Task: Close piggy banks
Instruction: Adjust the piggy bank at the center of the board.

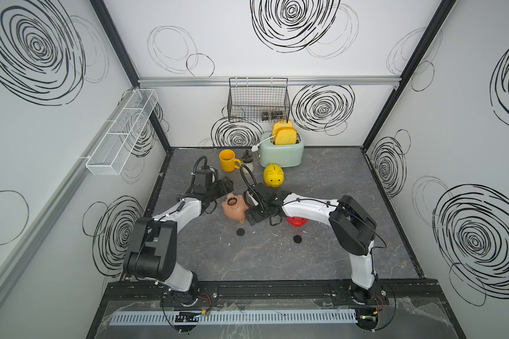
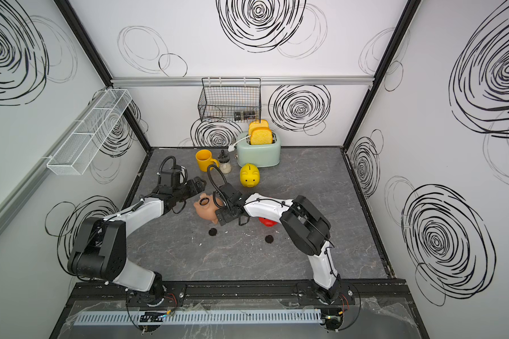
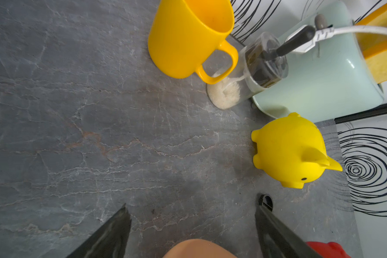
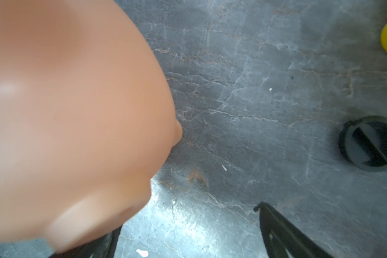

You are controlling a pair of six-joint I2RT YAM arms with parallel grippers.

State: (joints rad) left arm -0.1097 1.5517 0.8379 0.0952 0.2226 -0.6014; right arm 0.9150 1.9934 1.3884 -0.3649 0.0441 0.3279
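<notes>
My left claw (image 3: 190,205) spread wide, gripping nothing, my right claw (image 4: 188,217) spread too, pale pink glossy plastic piggy bank (image 1: 232,207) upside down mid grey marbled desk (image 1: 276,258) between them, yellow plastic piggy bank (image 1: 273,175) upright near the back edge, red plastic piggy bank (image 1: 296,221) half hidden under my right arm (image 1: 312,205).

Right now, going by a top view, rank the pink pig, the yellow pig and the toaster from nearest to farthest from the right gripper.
1. Pink pig, right beside the right gripper.
2. Yellow pig, farther back.
3. Toaster, by the back wall.
</notes>
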